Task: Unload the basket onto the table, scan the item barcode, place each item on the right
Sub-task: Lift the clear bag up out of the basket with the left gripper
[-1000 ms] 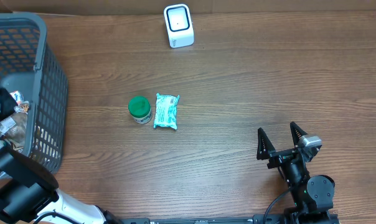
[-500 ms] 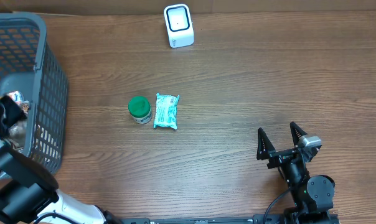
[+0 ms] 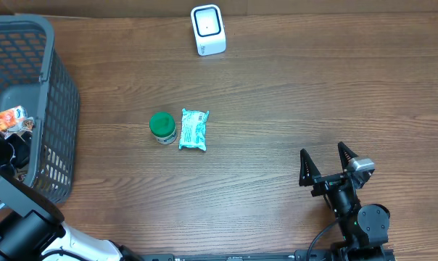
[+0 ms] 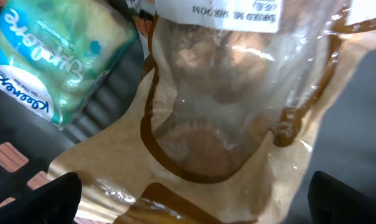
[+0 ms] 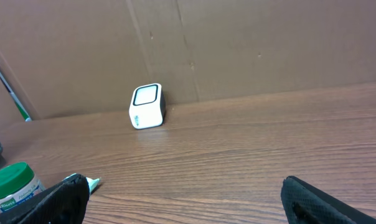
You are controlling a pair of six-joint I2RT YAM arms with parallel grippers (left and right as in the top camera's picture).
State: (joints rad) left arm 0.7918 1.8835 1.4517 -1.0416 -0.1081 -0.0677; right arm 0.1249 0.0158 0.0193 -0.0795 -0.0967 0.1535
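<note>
Your item, as best it can be judged, is the pouch lying in the basket at the left edge of the desk, directly under your left wrist camera. It is brown paper with a wide clear window, through which you can see pale, lumpy contents, and the film is creased and throws glare. A white label runs along its far edge with print that reads upside down and is cut off. No barcode shows on this face, so expect to turn the pouch before presenting it. Your left fingers stand spread wide, one tip at each lower corner of the wrist view. They straddle the pouch without pinching it, which looks like the stance for a grasp across its width. Just beside the pouch, partly tucked against it, lies a Kleenex pack; watch that you don't catch it too. Further out, a green-lidded jar and a tissue packet sit side by side, touching or nearly so, mid-desk. The scanner stands at the far edge, its window tilted up, well apart from the basket, so the pouch needs a long carry. Your right fingers are also wide open and empty, parked well above the desk at the near right and facing the scanner.
</note>
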